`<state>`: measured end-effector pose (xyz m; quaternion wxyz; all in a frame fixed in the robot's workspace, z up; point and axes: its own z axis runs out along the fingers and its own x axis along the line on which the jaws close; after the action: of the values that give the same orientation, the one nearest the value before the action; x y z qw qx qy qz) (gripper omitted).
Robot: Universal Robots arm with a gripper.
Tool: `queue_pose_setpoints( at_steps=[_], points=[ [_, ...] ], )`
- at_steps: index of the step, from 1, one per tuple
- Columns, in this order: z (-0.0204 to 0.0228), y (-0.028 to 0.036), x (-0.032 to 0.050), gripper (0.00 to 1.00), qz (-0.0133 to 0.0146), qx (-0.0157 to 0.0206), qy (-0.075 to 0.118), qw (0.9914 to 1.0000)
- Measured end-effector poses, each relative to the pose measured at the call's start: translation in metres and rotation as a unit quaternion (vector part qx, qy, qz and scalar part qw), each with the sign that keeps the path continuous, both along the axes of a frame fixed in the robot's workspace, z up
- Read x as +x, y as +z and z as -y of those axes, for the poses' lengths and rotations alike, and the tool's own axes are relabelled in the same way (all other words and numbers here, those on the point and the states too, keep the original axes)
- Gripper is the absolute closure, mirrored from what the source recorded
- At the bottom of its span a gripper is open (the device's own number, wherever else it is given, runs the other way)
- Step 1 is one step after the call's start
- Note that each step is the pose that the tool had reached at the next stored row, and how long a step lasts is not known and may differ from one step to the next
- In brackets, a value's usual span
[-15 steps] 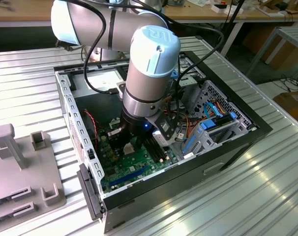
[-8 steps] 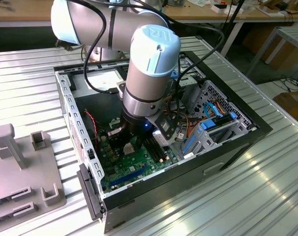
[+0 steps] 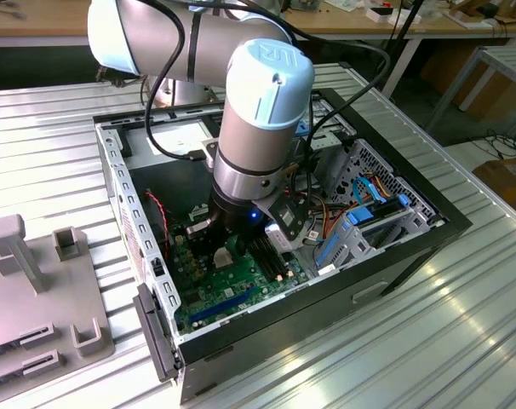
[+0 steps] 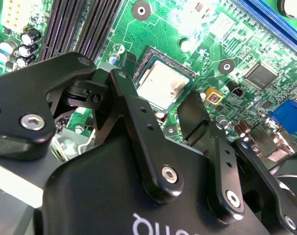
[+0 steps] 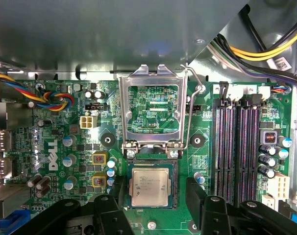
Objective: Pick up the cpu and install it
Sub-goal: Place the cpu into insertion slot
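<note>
cpu (image 5: 149,185) sits flat in the socket (image 5: 151,164) on the motherboard (image 5: 55,147). Load plate (image 5: 149,110) is flipped up. Gripper (image 5: 156,194) is spread, one finger on each side of the chip; can't tell if they're touching it. Arm is down inside the PC case (image 3: 326,317).

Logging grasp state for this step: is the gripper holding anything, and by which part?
Nothing is held. The gripper is open, its fingers flanking the cpu and clear of its edges. The cpu lies flat in the socket.
</note>
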<state>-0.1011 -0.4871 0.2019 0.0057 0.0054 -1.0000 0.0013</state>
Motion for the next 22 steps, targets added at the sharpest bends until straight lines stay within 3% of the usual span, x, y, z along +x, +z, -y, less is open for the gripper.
queue_pose_setpoints(
  at_steps=[5,22],
  points=[
    [-0.0006,0.0005,0.0009,0.38,-0.0014,0.0000,-0.007,0.99997],
    [-0.0008,0.0005,0.0009,0.40,-0.0016,-0.0003,-0.010,0.99995]
  ],
)
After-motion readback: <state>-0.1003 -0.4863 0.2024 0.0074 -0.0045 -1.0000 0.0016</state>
